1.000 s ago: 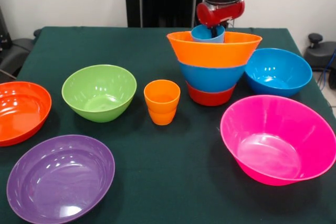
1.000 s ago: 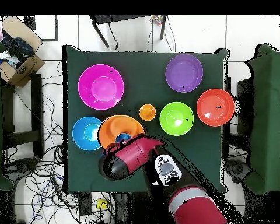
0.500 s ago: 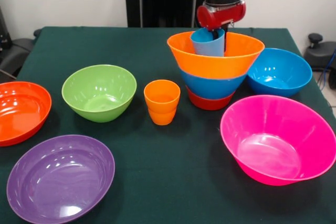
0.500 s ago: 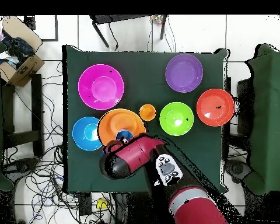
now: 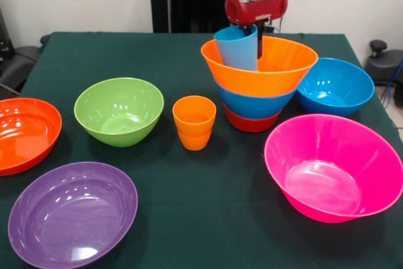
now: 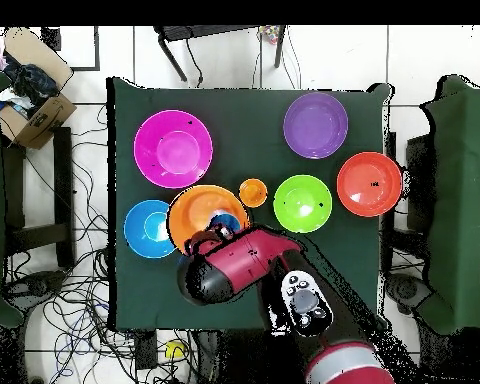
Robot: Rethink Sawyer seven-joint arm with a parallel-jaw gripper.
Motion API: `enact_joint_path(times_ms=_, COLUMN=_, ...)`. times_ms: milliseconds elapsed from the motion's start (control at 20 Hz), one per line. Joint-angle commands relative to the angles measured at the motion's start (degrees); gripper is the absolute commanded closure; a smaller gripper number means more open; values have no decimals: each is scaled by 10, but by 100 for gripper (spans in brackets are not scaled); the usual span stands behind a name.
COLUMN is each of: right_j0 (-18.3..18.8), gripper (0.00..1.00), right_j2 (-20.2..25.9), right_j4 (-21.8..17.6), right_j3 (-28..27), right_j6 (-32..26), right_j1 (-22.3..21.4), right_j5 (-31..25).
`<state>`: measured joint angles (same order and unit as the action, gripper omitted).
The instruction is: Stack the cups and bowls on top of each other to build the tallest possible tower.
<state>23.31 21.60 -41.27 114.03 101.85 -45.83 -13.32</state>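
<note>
We log the red and black arm rising, tool [image 5: 250, 34] grasping the small light blue plastic cup [image 5: 237, 48], cup tilted, its lower end still inside the glossy orange plastic bowl [image 5: 259, 67] topping the tower [image 5: 255, 92] on the green bench [image 5: 189, 181].

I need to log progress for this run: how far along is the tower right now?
Done: three bowls are nested as the tower, orange on blue on red-orange. In hand: the gripper holds the light blue cup still partly inside the orange bowl. Left: the orange cups and the green, purple, pink, blue and red-orange bowls lie loose.
</note>
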Motion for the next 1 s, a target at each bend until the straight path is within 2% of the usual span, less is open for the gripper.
enact_joint_path(times_ms=50, right_j0=11, gripper=100, right_j2=41, right_j4=0, right_j3=-44, right_j6=-50, right_j1=-37, right_j5=-78)
enact_joint_path(times_ms=450, right_j0=4, gripper=100, right_j2=44, right_j4=-9, right_j3=-46, right_j6=-41, right_j1=-30, right_j5=-70)
enact_joint_path(times_ms=750, right_j0=-18, gripper=100, right_j2=26, right_j4=-24, right_j3=-62, right_j6=-23, right_j1=-17, right_j5=-60)
enact_joint_path(times_ms=1000, right_j0=-33, gripper=100, right_j2=13, right_j4=-22, right_j3=-59, right_j6=-9, right_j1=-18, right_j5=-61)
